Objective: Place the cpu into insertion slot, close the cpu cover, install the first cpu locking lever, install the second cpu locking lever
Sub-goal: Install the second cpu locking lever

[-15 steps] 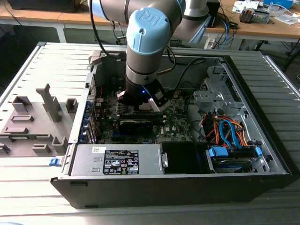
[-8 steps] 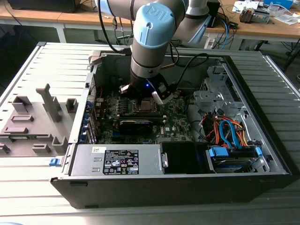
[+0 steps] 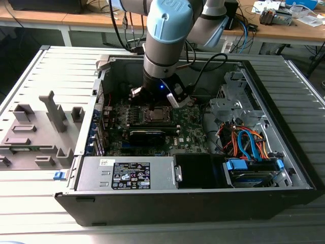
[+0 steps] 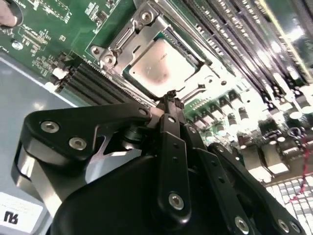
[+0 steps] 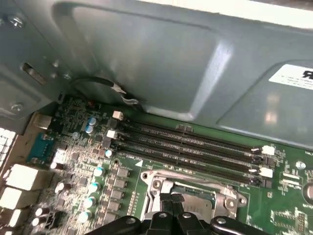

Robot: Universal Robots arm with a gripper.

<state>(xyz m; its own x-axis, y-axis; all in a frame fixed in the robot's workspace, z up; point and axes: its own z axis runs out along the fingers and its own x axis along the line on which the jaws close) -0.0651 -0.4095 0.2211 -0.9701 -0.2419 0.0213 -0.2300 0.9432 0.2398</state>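
The end effector (image 4: 172, 98) is matt black plastic or coated metal, its links studded with bright steel screws. Just beyond its tips, the cpu (image 4: 164, 66) shows a smooth, satin silvery-tan metal face with soft glare. Around it, the cpu cover (image 4: 134, 36) is thin bare metal, brushed and shiny at the edges. The board (image 5: 73, 156) under the end effector is glossy green laminate. Beyond it, the case wall (image 5: 161, 58) is smooth grey sheet metal with a dull sheen. The arm (image 3: 165, 30) has glossy light-blue plastic caps.
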